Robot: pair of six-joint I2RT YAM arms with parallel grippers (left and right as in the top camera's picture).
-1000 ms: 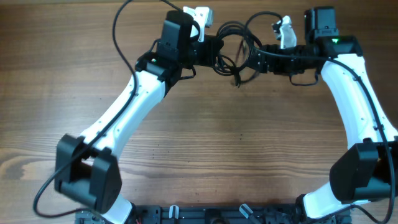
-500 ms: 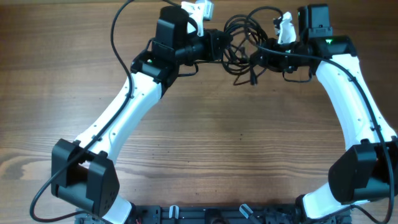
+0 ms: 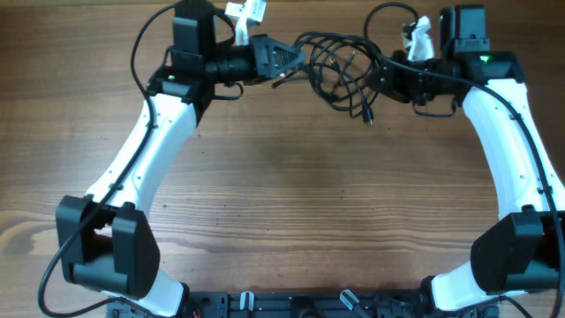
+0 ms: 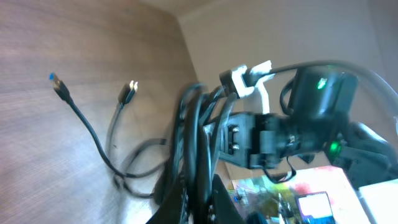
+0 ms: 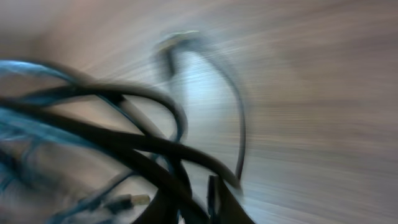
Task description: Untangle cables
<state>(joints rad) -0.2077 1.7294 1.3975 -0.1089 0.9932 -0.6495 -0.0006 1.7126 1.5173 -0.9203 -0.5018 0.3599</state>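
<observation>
Your left arm (image 3: 146, 159) has swung away from the right one along the far edge of the counter (image 3: 282, 212) over the last second, and it has dragged the cables (image 3: 340, 64) with it. What was a tight knot between the two arms is now drawn out into a longer, looser spread of loops. That is progress, I'd judge, but the strands still cross one another in the middle, so the tangle is opened up rather than undone. The left fingers (image 3: 291, 60) are clamped shut on a bunch of cords, which the left wrist view shows running straight down between them. The right fingers (image 3: 381, 78) look closed on a strand too, judging by the cords running into them, though that wrist view is heavily blurred. The cables hang between the two sets of fingers near the counter's far edge. They are thin, black and glossy, in several overlapping loops. One plug (image 3: 367, 116) dangles toward the counter's middle, and two more loose ends trail over the wood.
</observation>
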